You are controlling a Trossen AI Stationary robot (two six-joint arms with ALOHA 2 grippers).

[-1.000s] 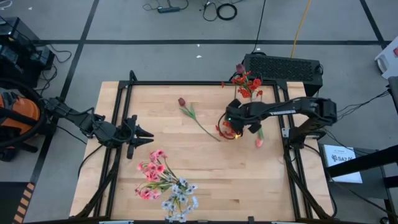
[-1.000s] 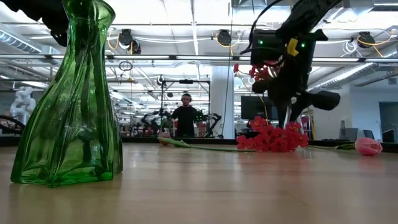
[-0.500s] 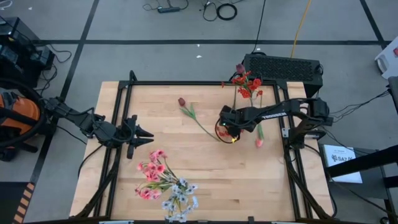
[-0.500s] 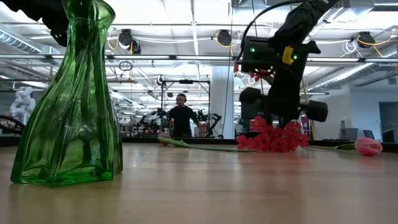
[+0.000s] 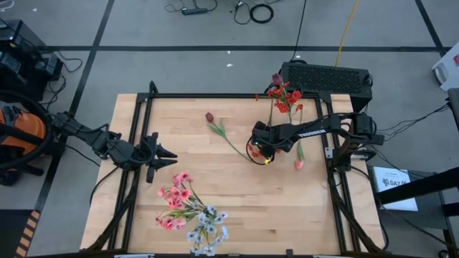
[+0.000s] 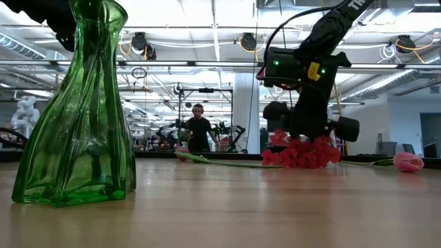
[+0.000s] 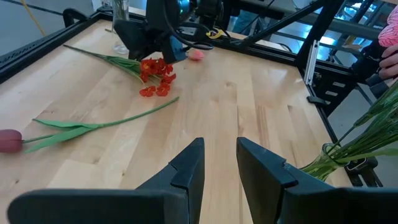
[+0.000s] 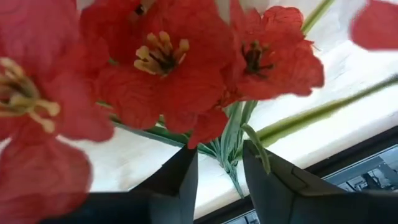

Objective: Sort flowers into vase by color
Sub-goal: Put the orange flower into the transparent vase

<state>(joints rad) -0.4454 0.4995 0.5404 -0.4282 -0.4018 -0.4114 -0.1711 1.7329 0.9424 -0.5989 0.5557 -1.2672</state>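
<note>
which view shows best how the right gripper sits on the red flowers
The right wrist view: the red flowers fill it, with stems between the open right gripper. The left wrist view shows them on the table under that gripper. The low view shows them side-on. The high view mostly hides them under the arm.

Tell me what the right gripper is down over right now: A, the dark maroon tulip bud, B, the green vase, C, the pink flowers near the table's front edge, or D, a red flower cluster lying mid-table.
D: the right gripper sits low over the red flower cluster, whose red blooms fill its wrist view.
</note>
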